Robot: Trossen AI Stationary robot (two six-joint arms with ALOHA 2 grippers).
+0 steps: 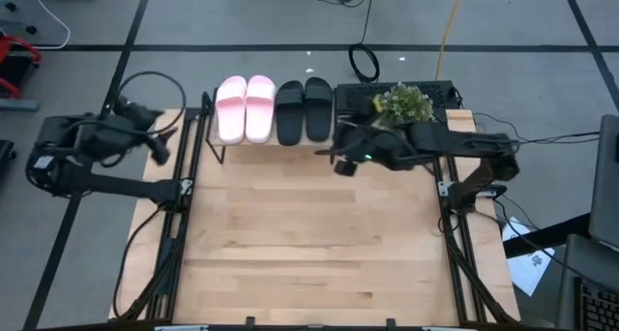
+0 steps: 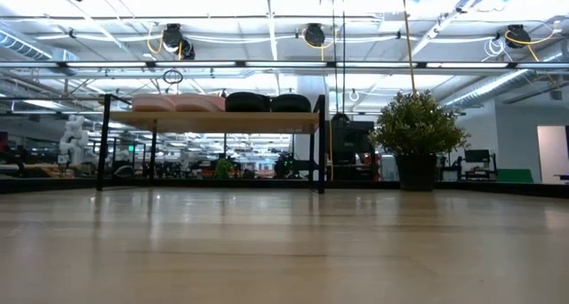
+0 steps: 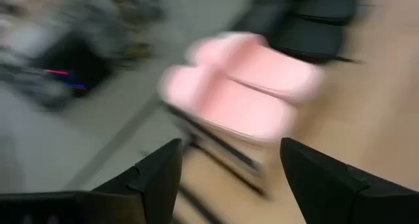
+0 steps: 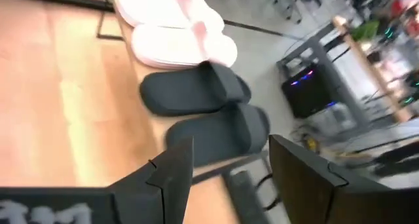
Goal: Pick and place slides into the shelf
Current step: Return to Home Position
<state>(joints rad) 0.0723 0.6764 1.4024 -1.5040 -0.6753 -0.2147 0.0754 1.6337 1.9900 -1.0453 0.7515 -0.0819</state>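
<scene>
**Both pairs up on the shelf**

We see the pink slides and black slides side by side on top. Off its pink end hangs the left gripper, by the black end the right gripper. Both jaws are partly open and empty.

The table lies bare in front of the shelf, so the approach from the near side is free. Its top board is full: the pink slides and the black slides cover it side by side. Under the board, the space between the legs is free. The plant stands near the shelf's right end, and the right gripper hangs before that end.
</scene>
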